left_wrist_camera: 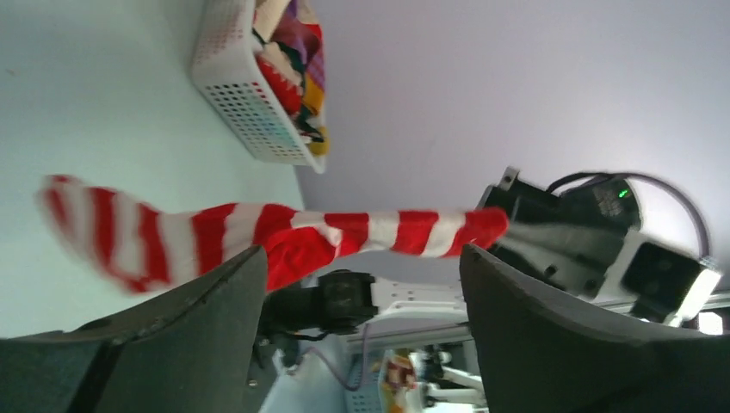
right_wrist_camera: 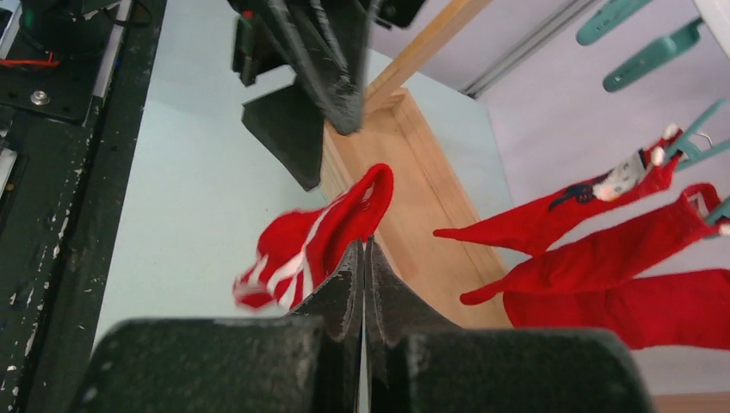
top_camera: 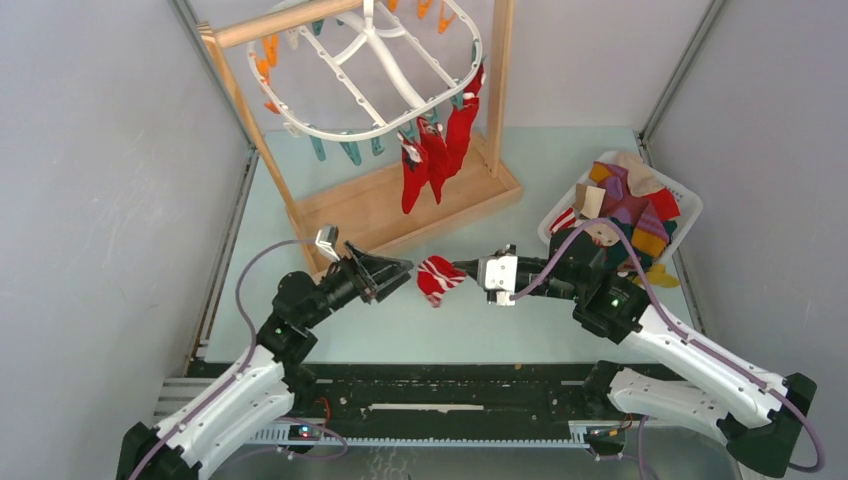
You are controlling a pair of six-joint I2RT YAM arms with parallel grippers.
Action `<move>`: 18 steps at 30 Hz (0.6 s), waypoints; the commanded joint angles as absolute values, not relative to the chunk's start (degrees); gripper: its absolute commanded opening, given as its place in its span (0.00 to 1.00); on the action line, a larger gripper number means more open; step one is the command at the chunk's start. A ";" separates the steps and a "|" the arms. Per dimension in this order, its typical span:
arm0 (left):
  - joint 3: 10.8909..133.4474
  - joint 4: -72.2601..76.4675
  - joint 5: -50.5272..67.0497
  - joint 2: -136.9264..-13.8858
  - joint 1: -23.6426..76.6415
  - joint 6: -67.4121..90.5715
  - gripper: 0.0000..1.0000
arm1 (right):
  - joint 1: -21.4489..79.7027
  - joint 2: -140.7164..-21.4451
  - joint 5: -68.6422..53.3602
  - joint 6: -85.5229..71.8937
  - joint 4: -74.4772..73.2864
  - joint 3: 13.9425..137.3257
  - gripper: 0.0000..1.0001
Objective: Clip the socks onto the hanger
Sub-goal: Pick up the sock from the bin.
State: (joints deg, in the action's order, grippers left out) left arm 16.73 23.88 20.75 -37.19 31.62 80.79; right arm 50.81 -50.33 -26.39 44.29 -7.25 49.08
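Note:
A red-and-white striped sock [top_camera: 438,278] hangs above the table between both arms. My right gripper [top_camera: 464,268] is shut on one end of it; in the right wrist view the sock [right_wrist_camera: 310,245] droops left from the pinched tips of that gripper [right_wrist_camera: 363,245]. My left gripper [top_camera: 402,270] is open just left of the sock. In the left wrist view the sock [left_wrist_camera: 258,231] stretches across beyond the spread fingers of the left gripper [left_wrist_camera: 363,254], touching neither. The white hanger [top_camera: 370,70] hangs on the wooden stand, with red socks [top_camera: 435,150] clipped at its right rim.
The wooden stand's tray base [top_camera: 400,205] lies just behind the grippers. A white basket [top_camera: 690,215] of mixed socks sits at the right. Teal clothespins [right_wrist_camera: 654,52] and the clipped red socks [right_wrist_camera: 603,249] hang behind the right gripper.

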 commanded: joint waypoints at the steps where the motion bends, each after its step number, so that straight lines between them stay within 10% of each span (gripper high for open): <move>1: 22.37 11.40 20.59 -29.59 30.93 53.58 0.91 | 47.39 -50.67 -31.19 36.14 -9.32 52.69 0.00; 18: 30.85 15.59 36.14 -36.96 34.88 -3.52 0.96 | 44.21 -52.60 -37.85 31.38 -11.15 55.39 0.00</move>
